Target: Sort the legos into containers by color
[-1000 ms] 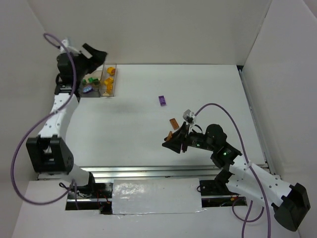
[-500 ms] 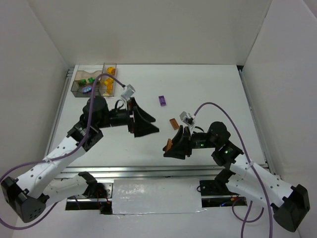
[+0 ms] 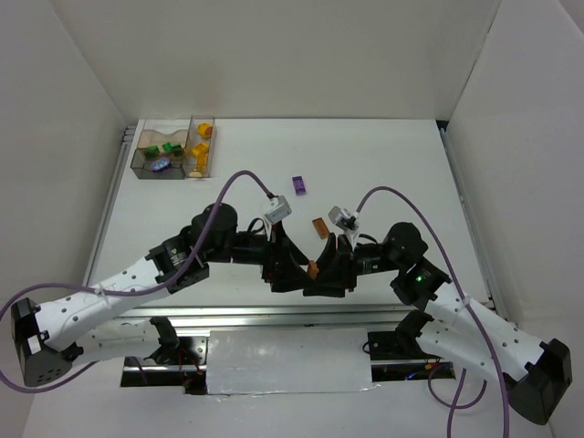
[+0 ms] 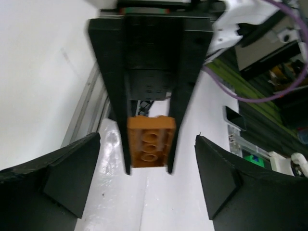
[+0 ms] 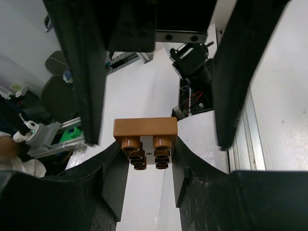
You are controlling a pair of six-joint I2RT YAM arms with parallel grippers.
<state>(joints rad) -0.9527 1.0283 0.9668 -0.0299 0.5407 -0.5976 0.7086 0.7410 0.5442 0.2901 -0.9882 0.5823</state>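
My right gripper (image 3: 318, 271) is shut on a brown brick (image 3: 313, 269) and holds it above the table near the front middle. In the right wrist view the brick (image 5: 145, 128) sits between my fingertips (image 5: 114, 178), studs toward the camera. My left gripper (image 3: 290, 265) is open and faces the right one, its fingers either side of the brick without touching it. In the left wrist view the brick (image 4: 150, 141) is clamped by the right gripper's black fingers (image 4: 115, 96), between my wide-open left gripper (image 4: 147, 178). The containers (image 3: 146, 121) stand at the back left with several legos inside.
A purple brick (image 3: 298, 185) and another brown brick (image 3: 318, 227) lie loose on the white table behind the grippers. White walls close in the left, back and right. A metal rail (image 3: 274, 315) runs along the front edge.
My left arm has swung from the containers at the back left to the front middle, and its open gripper now meets the right gripper. The right gripper moved a little up and sideways with its brick.
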